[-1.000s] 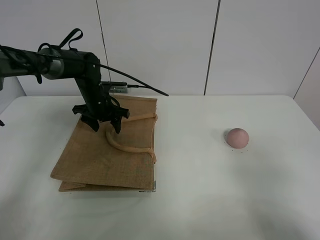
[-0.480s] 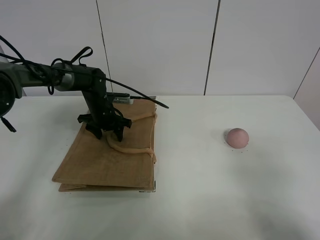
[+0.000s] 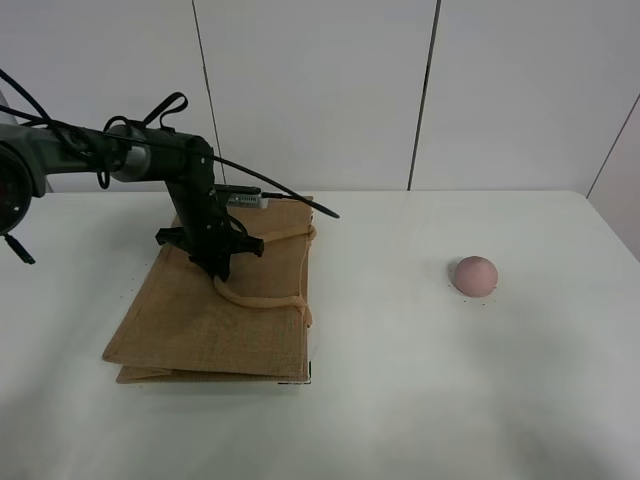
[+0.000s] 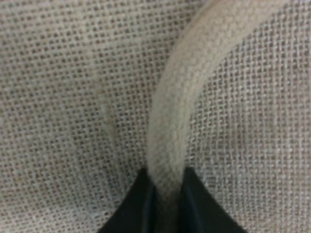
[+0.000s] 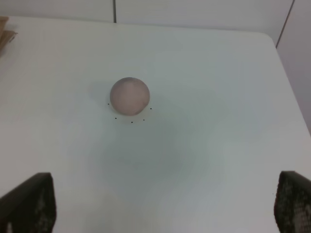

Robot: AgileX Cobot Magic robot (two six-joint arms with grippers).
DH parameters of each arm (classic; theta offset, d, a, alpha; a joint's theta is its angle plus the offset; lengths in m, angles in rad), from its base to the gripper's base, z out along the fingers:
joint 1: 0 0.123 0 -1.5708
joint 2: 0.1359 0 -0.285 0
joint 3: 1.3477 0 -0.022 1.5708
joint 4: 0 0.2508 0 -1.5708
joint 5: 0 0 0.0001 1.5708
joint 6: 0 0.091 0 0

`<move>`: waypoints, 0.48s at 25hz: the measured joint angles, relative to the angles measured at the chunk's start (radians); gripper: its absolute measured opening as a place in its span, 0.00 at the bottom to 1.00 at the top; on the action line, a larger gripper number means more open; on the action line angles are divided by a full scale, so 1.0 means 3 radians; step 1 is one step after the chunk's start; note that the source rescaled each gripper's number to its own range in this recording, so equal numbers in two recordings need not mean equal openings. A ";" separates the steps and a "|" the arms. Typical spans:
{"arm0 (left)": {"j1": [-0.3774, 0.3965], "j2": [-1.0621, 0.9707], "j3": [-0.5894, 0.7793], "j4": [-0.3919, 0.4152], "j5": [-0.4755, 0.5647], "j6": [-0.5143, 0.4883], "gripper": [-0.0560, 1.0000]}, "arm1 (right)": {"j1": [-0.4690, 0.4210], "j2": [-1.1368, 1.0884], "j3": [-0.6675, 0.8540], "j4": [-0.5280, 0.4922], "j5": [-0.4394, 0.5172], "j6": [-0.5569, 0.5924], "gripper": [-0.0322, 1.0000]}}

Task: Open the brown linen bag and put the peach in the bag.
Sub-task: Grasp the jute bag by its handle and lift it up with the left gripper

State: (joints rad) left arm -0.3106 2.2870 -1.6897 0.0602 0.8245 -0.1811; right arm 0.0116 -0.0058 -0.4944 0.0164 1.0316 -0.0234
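Note:
The brown linen bag (image 3: pixel 215 310) lies flat on the left of the white table, its mouth and light-tan loop handles (image 3: pixel 260 298) toward the middle. My left gripper (image 3: pixel 218 268) is down on the bag and shut on a handle; the left wrist view shows the thick handle (image 4: pixel 182 111) pinched between the two dark fingertips (image 4: pixel 138 206) against the coarse weave. The peach (image 3: pixel 474 274) is a small dusky-pink ball on the table at the right. In the right wrist view the peach (image 5: pixel 129 96) lies ahead of my right gripper (image 5: pixel 163 208), which is open and empty, well back from the fruit.
The white table (image 3: pixel 400 380) runs to its far edge against a white panelled wall. A black cable (image 3: pixel 290 175) trails from the left arm over the back of the bag. The right arm is out of the exterior view.
My left gripper has come down from above the bag onto the handle and its fingers have shut on it. The peach has not moved.

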 joint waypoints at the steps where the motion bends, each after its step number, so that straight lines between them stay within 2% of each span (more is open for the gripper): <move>1: 0.0000 -0.0009 -0.0029 0.0021 0.0071 -0.0015 0.05 | 0.0000 0.0000 0.0000 0.0000 0.0000 0.0000 1.00; 5: 0.0000 -0.0187 -0.0285 0.0058 0.0445 -0.0030 0.05 | 0.0000 0.0000 0.0000 0.0000 0.0000 0.0000 1.00; 12: 0.0000 -0.0759 -0.1186 0.0075 0.1048 0.0043 0.05 | 0.0000 0.0000 0.0000 0.0000 0.0000 0.0000 1.00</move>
State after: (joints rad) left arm -0.3106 2.0594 -2.0455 0.0826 1.1388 -0.1681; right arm 0.0116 -0.0058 -0.4944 0.0164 1.0316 -0.0234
